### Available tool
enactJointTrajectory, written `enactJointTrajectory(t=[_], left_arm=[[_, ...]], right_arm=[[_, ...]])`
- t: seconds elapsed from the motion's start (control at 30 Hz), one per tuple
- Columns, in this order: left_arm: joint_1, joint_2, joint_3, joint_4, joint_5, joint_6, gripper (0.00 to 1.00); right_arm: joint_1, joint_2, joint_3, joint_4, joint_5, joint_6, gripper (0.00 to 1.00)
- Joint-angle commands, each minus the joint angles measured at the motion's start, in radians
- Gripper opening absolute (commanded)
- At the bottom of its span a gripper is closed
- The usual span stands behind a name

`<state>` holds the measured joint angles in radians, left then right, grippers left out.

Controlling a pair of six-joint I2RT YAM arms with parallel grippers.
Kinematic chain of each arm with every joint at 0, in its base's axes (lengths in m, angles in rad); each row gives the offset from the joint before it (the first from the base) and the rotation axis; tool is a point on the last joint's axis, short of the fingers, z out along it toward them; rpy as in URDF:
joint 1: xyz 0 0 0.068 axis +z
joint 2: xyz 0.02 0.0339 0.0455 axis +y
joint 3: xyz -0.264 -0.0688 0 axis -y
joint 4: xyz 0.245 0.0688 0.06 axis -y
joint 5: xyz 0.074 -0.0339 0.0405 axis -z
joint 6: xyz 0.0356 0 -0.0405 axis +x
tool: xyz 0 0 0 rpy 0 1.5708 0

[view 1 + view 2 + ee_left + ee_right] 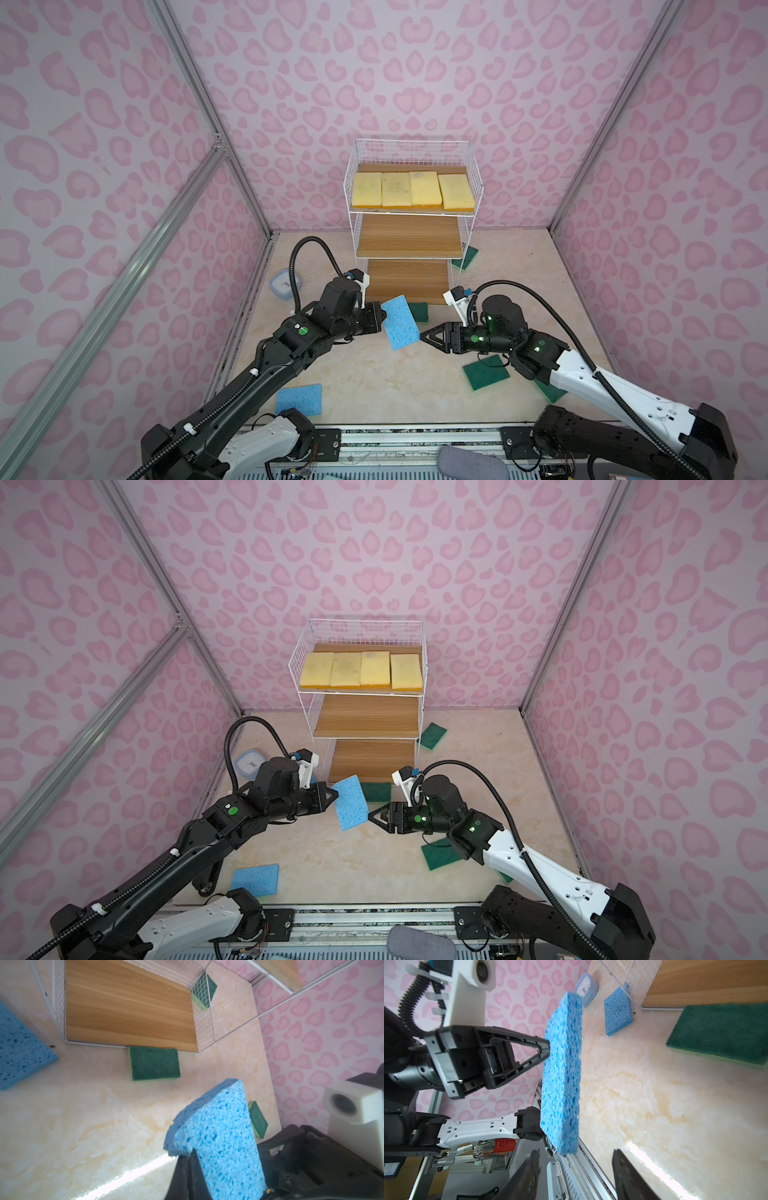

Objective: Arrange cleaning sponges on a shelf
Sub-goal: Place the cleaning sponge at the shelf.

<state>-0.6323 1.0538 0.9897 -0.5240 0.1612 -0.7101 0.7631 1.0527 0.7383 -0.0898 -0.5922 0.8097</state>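
Three tiers on the shelf, white wire w/ wood boards, standing far centre. The top tier is full w/ four yellow sponges in a row; mid & bottom boards are bare.

The left tool is clamped on one edge of a blue sponge, held up off the bench mid-scene, in front of the bottom tier. The right tool faces the sponge's free side from the right, jaws apart, nothing between them. Its tips are just beside the sponge; can't tell if touching.

Step, prob: yellows done, blues starting, w/ a hand-over or regrip L→R. Next move calls for the right tool to close on the free edge before the left lets go. Then lay the sponge flat on a bare board, clear of the wire sides.

Room: pink blotch-pattern walls on three sides, alu posts at the corners. Bench top is glossy cream marble-look, w/ glare near.

- Spare blue sponge, near left.
- Third blue sponge, by the shelf's left foot.
- Green sponges:
  - front green, at the bottom board's front.
  - far green, far right of the shelf.
  - mid green, under the right arm.
  - hidden green, near right, mostly hidden.
- Small blue clock, left.
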Motion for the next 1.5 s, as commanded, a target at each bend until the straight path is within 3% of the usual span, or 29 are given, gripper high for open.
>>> enactJointTrajectory(t=[0.0,0.5,0.53,0.57,0.6,0.63,0.67,1.0,1.47], left_arm=[[0.020,0.009,0.033,0.044,0.059,0.014,0.04],[0.057,0.006,0.001,0.061,0.101,0.009,0.04],[0.060,0.010,0.002,0.053,0.099,0.010,0.08],[0.063,0.012,0.003,0.048,0.095,0.011,0.23],[0.066,0.010,0.002,0.043,0.089,0.012,0.48],[0.069,0.004,0.002,0.036,0.076,0.016,0.80],[0.070,-0.004,0.000,0.027,0.060,0.021,0.99],[0.110,-0.216,-0.117,-0.083,-0.107,0.052,0.98],[0.120,-0.376,-0.278,-0.161,-0.126,0.093,0.98]], right_arm=[[0.007,0.037,0.030,0.060,-0.009,0.000,0.56],[0.008,0.167,0.099,0.111,-0.066,0.006,0.11],[0.008,0.167,0.101,0.112,-0.064,0.006,0.09],[0.008,0.167,0.105,0.112,-0.061,0.006,0.08],[0.008,0.165,0.106,0.111,-0.056,0.007,0.08],[0.008,0.164,0.111,0.109,-0.047,0.006,0.07],[0.008,0.162,0.117,0.105,-0.039,0.006,0.07],[0.016,0.182,0.175,0.173,0.126,0.064,0.02],[0.017,0.442,0.433,0.267,0.183,0.102,0.02]])
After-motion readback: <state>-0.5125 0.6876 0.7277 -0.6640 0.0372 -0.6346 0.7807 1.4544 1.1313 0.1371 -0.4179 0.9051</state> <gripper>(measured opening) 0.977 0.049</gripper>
